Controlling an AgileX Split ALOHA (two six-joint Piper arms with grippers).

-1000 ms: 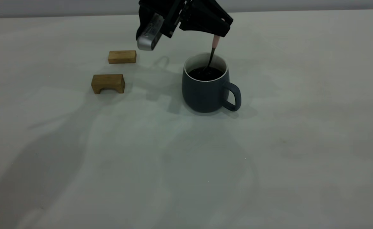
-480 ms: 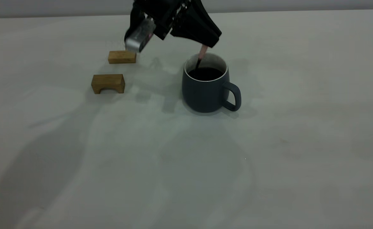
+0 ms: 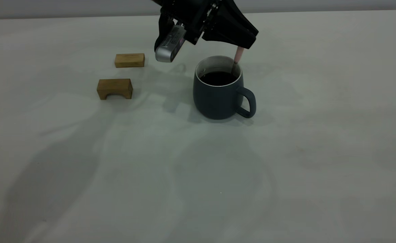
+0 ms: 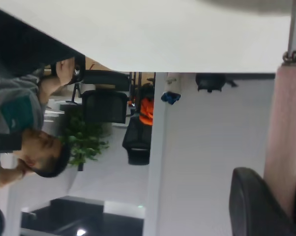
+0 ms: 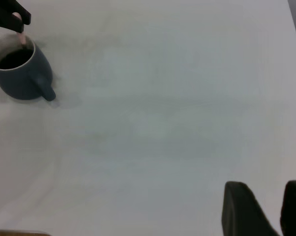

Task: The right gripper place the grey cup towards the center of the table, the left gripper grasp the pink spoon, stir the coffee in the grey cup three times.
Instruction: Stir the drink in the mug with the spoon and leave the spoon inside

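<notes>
The grey cup (image 3: 218, 98) stands upright near the middle of the table (image 3: 302, 152), its handle toward the right front. Dark coffee (image 3: 218, 78) fills it. My left gripper (image 3: 243, 42) hangs just above the cup's far right rim, shut on the pink spoon (image 3: 239, 54). The spoon's neck dips into the coffee by the right wall, and its bowl is hidden. In the left wrist view the pink handle (image 4: 284, 137) runs between the dark fingers (image 4: 251, 206). My right gripper (image 5: 268, 199) is mostly shut and holds nothing, far from the cup (image 5: 20, 73).
Two wooden blocks lie left of the cup: a flat one (image 3: 129, 60) farther back and an arch-shaped one (image 3: 114, 88) nearer the front. Beyond the table's edge the left wrist view shows a person (image 4: 25, 128) and office chairs (image 4: 104, 103).
My left gripper swung the spoon from the cup's middle to its left wall, then across to the right wall. The cup and blocks have not moved.
</notes>
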